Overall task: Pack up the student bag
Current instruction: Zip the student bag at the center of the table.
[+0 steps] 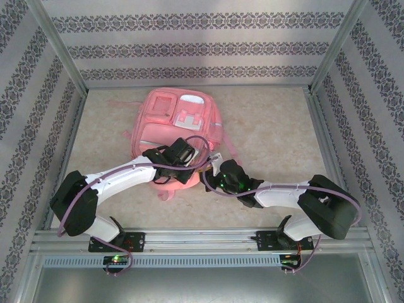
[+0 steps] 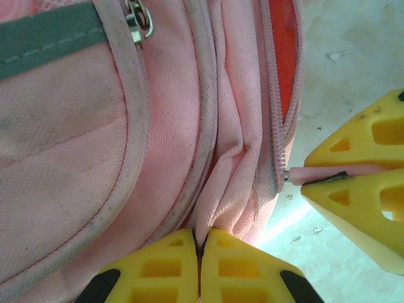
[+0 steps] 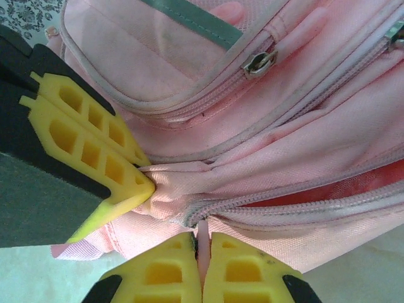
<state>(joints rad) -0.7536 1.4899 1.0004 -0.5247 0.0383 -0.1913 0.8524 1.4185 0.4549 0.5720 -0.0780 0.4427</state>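
The student bag (image 1: 177, 120) is a large pink backpack lying flat in the middle of the table, its near end under both wrists. My left gripper (image 2: 199, 243) is shut on a fold of pink fabric at the bag's edge (image 2: 76, 158), beside the zipper's end. My right gripper (image 3: 203, 245) is shut on the pink zipper pull tab (image 3: 203, 228) of the main compartment. That zipper is partly undone and shows red-orange lining (image 3: 353, 186). The two grippers sit close together, left (image 1: 197, 165) and right (image 1: 209, 170). The left fingers (image 3: 136, 173) pinch fabric just left of the zipper end.
The beige table (image 1: 271, 132) has bare room to the right of the bag and along its near side. Patterned walls and metal posts (image 1: 60, 50) enclose the table on three sides. A metal rail (image 1: 202, 240) carries both arm bases at the near edge.
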